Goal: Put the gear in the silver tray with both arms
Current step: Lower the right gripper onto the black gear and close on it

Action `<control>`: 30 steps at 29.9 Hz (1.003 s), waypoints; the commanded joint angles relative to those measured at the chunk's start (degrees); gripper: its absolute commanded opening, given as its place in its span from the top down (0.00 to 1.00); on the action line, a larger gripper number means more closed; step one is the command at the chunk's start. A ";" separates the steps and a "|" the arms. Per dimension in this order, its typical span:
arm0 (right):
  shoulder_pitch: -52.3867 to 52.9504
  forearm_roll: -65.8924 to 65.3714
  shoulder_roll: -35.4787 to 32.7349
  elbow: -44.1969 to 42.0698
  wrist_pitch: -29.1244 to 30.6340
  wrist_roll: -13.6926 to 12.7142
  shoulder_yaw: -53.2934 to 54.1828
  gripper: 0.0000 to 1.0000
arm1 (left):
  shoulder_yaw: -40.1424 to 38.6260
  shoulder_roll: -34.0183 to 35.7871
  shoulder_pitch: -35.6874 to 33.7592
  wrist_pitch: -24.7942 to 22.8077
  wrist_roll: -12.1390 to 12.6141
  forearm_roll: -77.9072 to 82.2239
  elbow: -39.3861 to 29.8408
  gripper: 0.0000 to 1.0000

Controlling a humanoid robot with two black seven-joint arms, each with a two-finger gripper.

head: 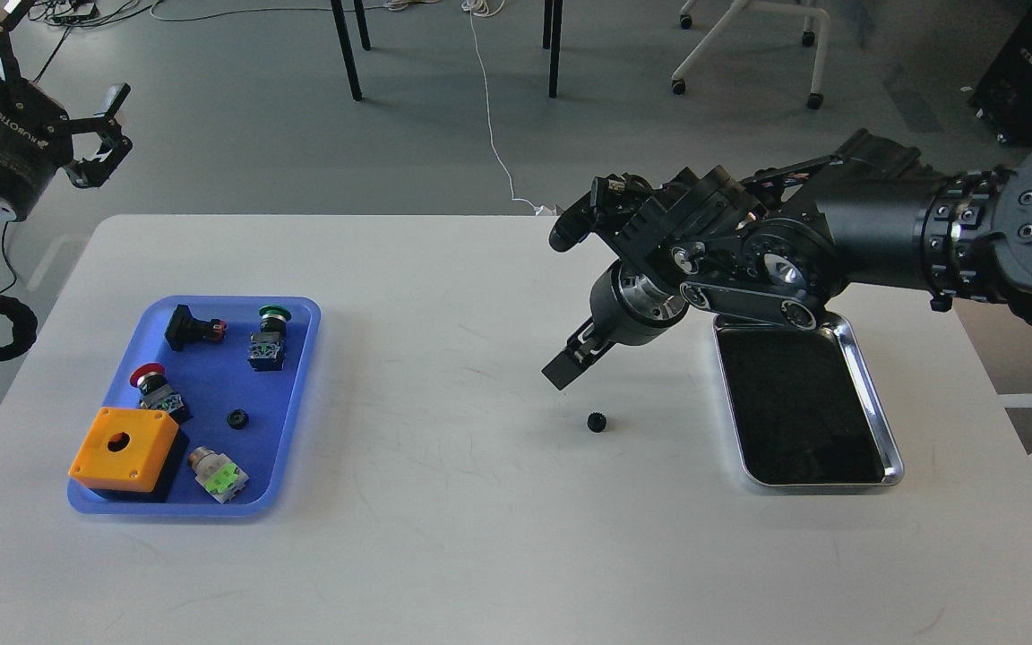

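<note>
Gear (597, 422), small, black and toothed, lies alone on the bare white table (444, 537), roughly midway between the table's left and right edges and a little toward the near edge, well apart from both trays. It rests flat on one face, so its axis points straight up; it is round and squat, with no long axis to speak of, and its bore faces the ceiling as far as the head view shows.

The right gripper (568, 365) is just above and slightly left of the gear, pointing down at the table, not touching it. The fingers are seen dark and nearly end-on, so I cannot tell whether they are apart or together; nothing is visibly held. That pose reads as a moving approach to the pick point (a judgement, not something seen).

The silver tray (874, 403) sits near the table's right edge, its long side running toward the near edge, its dark bottom bare. Being beside the right arm, it looks a short carry from the gear.

The left gripper (90, 134) is raised beyond the table's far left corner, fingers spread and holding nothing, clear of the blue tray (296, 403) near the left edge. That tray holds push-button switches, an orange box (124, 450) and a second gear (236, 417).
</note>
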 commanded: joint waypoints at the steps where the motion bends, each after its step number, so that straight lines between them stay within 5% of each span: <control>1: -0.94 -1.13 0.00 1.51 0.01 1.89 -2.82 0.09 | 0.09 0.07 0.26 0.00 0.03 0.01 0.01 0.02; 7: -3.06 -1.13 0.00 1.60 0.01 3.39 -4.67 0.11 | 0.09 0.33 0.26 0.00 0.03 0.10 -0.08 0.02; 14: -5.69 -1.22 0.00 0.90 -1.01 2.86 -4.67 0.30 | 0.10 0.33 0.34 0.00 0.03 0.10 -0.08 0.02; 30: -7.19 -0.52 0.00 -3.23 -1.72 2.95 -4.67 0.29 | 0.18 0.33 0.43 0.00 0.12 0.54 -0.08 0.02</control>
